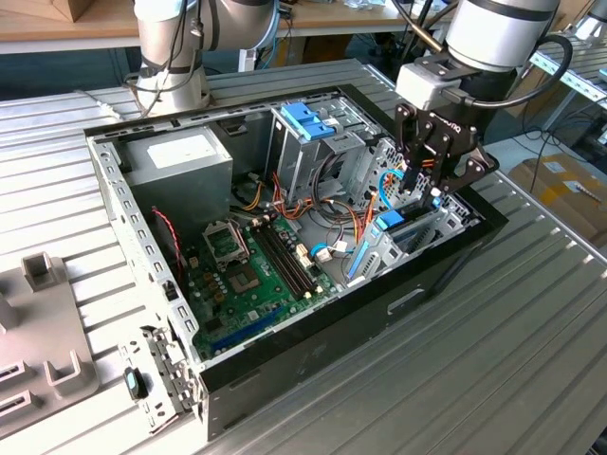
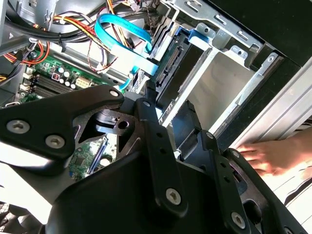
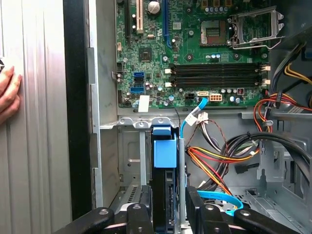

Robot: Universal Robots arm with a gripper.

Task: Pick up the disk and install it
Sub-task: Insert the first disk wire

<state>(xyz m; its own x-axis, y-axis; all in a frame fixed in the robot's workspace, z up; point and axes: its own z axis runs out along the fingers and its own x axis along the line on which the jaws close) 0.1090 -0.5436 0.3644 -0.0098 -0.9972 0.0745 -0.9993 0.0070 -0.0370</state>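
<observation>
Fingers (image 3: 141, 214) of the end effector (image 3: 165, 194) are around both flat sides of the disk (image 3: 164, 152), but the end effector is still part open and does not hold it. The disk stands on its thin edge, with its light-blue frame showing, down in a metal slot (image 3: 127, 161) at the corner of the open computer case (image 1: 313, 353). In the exterior view that corner is on the exterior view's right, and the arm (image 1: 498, 33) reaches down into it from above. The green motherboard (image 3: 195, 48) lies flat just beside the slot. A blue flat cable (image 2: 122, 34) curls near the disk. Red, yellow and orange wires (image 3: 209, 161) run close by. The case rests on a grey ridged surface (image 1: 503, 360). A person's hand (image 2: 265, 156) lies on that surface, just outside the case wall.
</observation>
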